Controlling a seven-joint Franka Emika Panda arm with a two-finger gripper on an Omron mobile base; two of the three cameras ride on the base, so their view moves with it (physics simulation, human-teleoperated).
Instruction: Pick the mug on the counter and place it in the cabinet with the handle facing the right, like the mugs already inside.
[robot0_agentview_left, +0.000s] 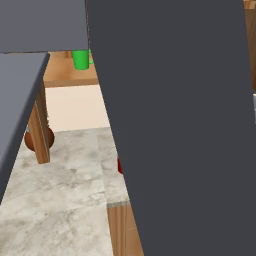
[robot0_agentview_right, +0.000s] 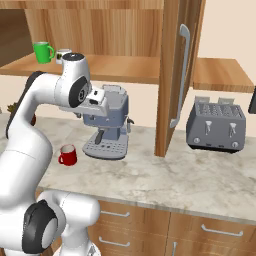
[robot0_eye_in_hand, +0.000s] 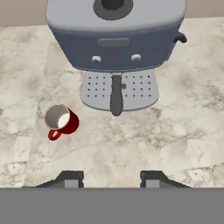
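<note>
The small red mug (robot0_eye_in_hand: 61, 120) stands upright on the marbled counter (robot0_eye_in_hand: 144, 144), its handle toward the lower left of the hand view. In the right base view the mug (robot0_agentview_right: 67, 155) sits left of the coffee machine, and in the left base view a thin red edge of the mug (robot0_agentview_left: 120, 166) peeks from behind a dark panel. My gripper (robot0_eye_in_hand: 112, 179) hangs well above the counter, open, with nothing between its fingertips (robot0_eye_in_hand: 70, 178). The mug lies to the left of its line. The cabinet shelf (robot0_agentview_right: 125, 67) holds a green mug (robot0_agentview_right: 44, 51) and a white mug (robot0_agentview_right: 62, 56).
A grey coffee machine (robot0_agentview_right: 107, 127) stands on the counter just beyond my hand. The open cabinet door (robot0_agentview_right: 175, 75) hangs to its right, with a toaster (robot0_agentview_right: 216, 124) beyond. A dark panel (robot0_agentview_left: 175, 125) blocks much of the left base view.
</note>
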